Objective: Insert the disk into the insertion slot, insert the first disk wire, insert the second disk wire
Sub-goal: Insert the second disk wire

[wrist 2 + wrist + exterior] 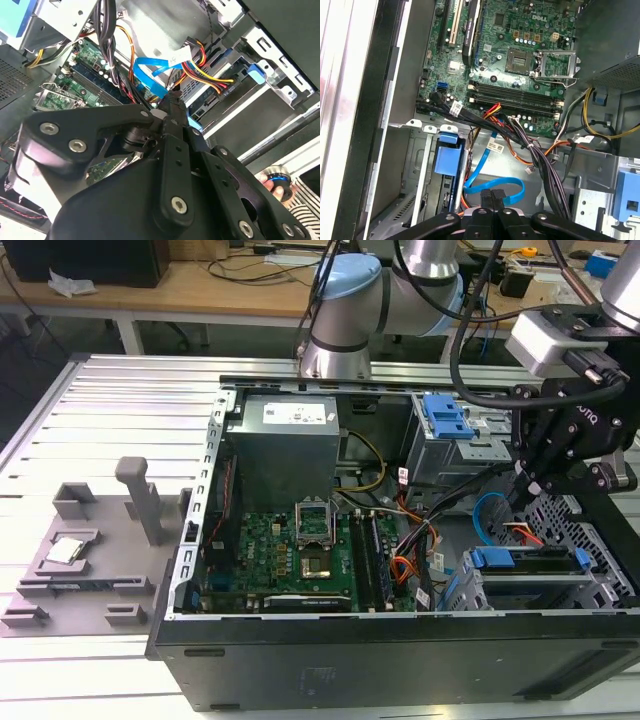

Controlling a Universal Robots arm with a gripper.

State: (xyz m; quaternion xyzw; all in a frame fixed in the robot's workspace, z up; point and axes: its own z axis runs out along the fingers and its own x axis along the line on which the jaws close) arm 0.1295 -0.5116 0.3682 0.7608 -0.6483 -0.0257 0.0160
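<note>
**Gripper closed at the blue cable, disk already in its bay**

Slotted aluminium table [120,400] carries an open black PC case [400,660]; a grey plastic fixture [90,550] sits on the table toward the exterior view's left. The arm [345,300] reaches in from behind the case and over its right end in the exterior view.

Inside the case: power supply [280,455] at the back, and the motherboard [290,550] flat in front of it. To the right is a tall metal cage [460,455] with a blue latch [445,418]. The insertion slot [530,590] is the low cage nearest the camera at the case's right end.

The disk [500,558] is seated in the insertion slot, with its blue carrier showing along the near edge. The carrier also shows in the first wrist view [447,160].

The gripper [522,495] hangs just behind the disk, between the two cages. In both wrist views its fingers are pressed together [492,197] [172,100].

The second disk wire [475,172] loops right at the fingertips and looks pinched between them. Its plug is hidden, so the grip itself is probable rather than certain.

The first disk wire [210,75] runs beside the blue cable. Its dark plug lies against the disk's rear edge; I can't tell whether it is fully seated.
</note>
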